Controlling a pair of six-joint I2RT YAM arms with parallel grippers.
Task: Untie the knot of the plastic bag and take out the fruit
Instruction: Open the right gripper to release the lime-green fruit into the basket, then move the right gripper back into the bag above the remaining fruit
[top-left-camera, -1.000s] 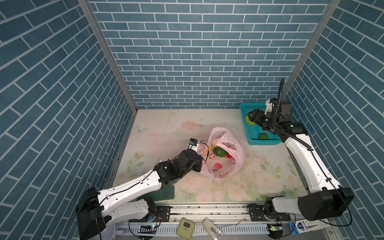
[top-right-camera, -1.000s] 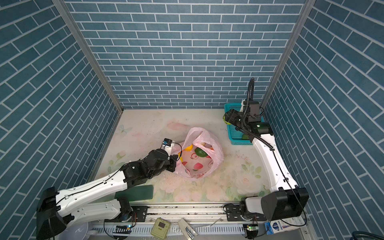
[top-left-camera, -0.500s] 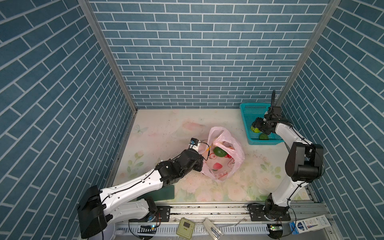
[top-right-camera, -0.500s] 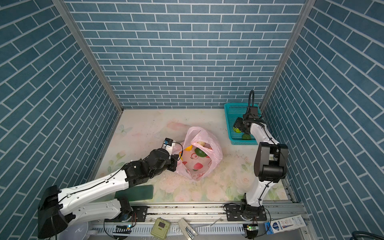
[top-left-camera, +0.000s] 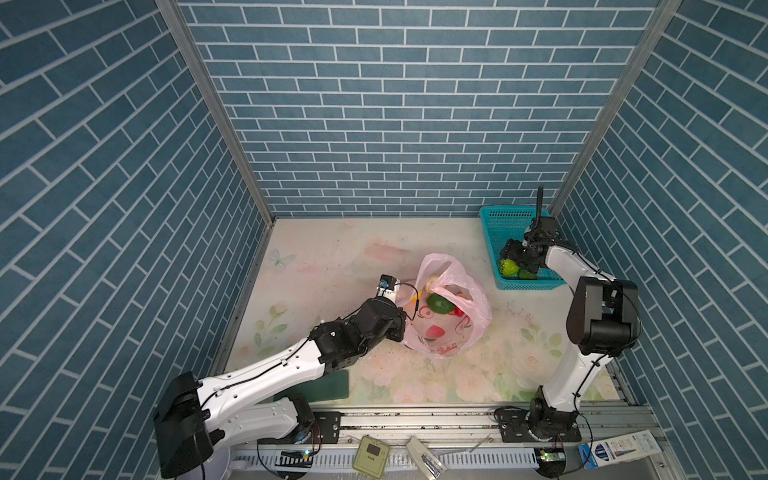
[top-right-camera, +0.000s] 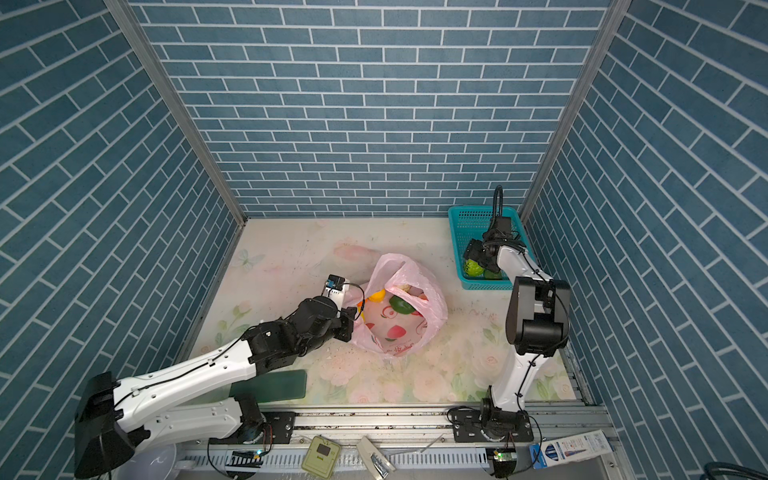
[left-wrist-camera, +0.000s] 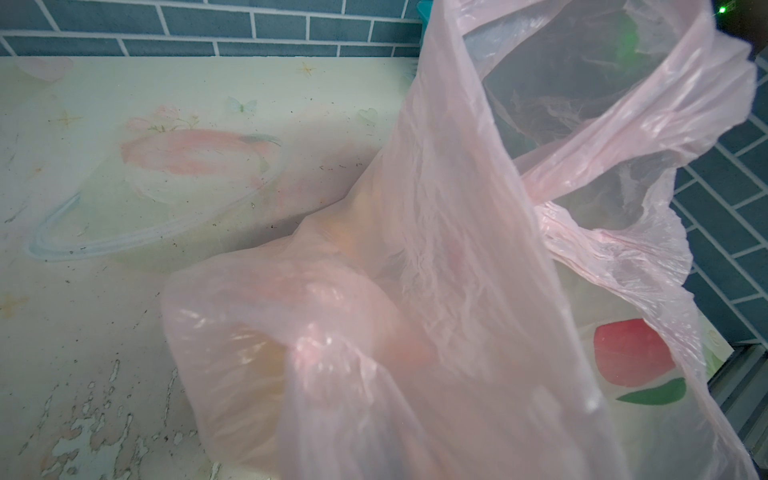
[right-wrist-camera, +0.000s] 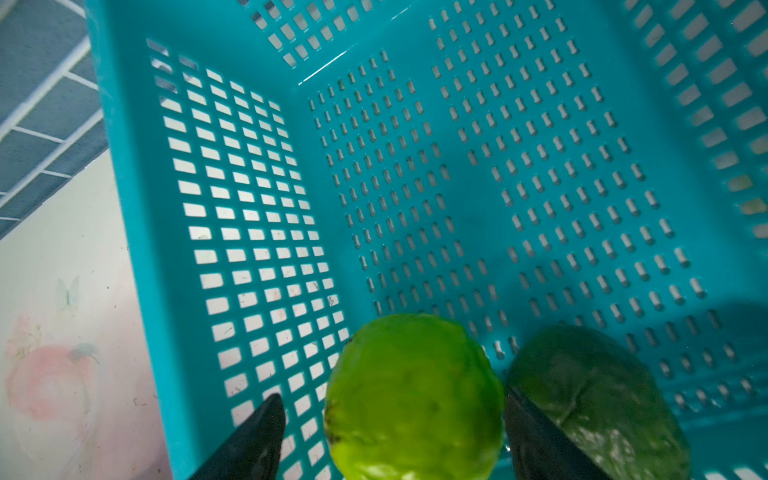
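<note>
- left hand (top-left-camera: 400, 328): closed, right up against the bag (top-left-camera: 449, 328) rim. Its fingers are hidden by the wrist in both top views and by film in the wrist view, so can't tell if film is pinched.
- bag lies on the counter (top-left-camera: 332, 257) directly ahead of the left hand, mouth gaping upward.
- knot: can't make it out in any view.
- fruit in the bag, just past the left hand: a dark green one (top-left-camera: 440, 304) shows clearly. Yellow (top-left-camera: 419, 296), red (top-left-camera: 457, 311) and whitish (top-left-camera: 432, 282) ones are partly covered. The rest are orange blurs through the film (left-wrist-camera: 257, 361).
- right hand (right-wrist-camera: 390, 397): open wide, down inside the basket (right-wrist-camera: 249, 208), fingers (right-wrist-camera: 257, 432) either side of the light green fruit (right-wrist-camera: 411, 395). Clear gap at one finger, contact at the other unclear. Finger bases are cut off by the frame edge.
- dark green fruit (right-wrist-camera: 598, 399) sits in the basket just outside that second finger, partly behind it.
- bag print: red fruit with a green leaf (left-wrist-camera: 627, 357). Red characters lower down (top-left-camera: 446, 348), too small to read.
- box (top-left-camera: 619, 449) on the front rail, well behind the right hand: blue print, unreadable.
</note>
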